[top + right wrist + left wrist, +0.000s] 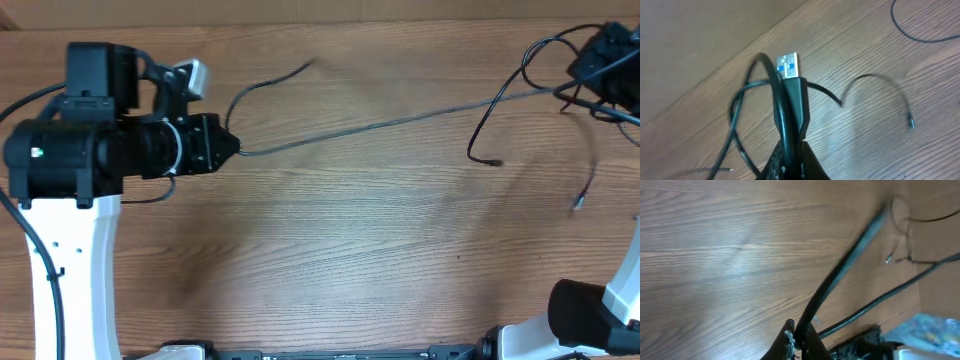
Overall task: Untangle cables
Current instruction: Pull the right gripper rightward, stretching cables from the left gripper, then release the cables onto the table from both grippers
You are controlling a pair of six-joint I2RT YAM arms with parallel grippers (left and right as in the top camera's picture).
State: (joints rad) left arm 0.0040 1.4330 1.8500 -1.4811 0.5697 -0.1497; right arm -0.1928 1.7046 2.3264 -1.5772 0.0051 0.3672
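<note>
L hand [237,148], R hand [791,154] – both clamp cables [400,121], seemingly taut.

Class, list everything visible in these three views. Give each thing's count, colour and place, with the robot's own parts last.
table: one, brown wood grain, under everything.
cables: thin, black, count unclear since they loop together; strung between the two grippers, loose strands hanging in the air.
USB plug: one, silver with blue inside, black shell, at the right gripper.
small plug ends: two visible, hanging above the table's right side.
arms: two, white and black, left and right edges.
left gripper: one, black, shut on the cables.
right gripper: one, black, shut on the USB plug.
</note>
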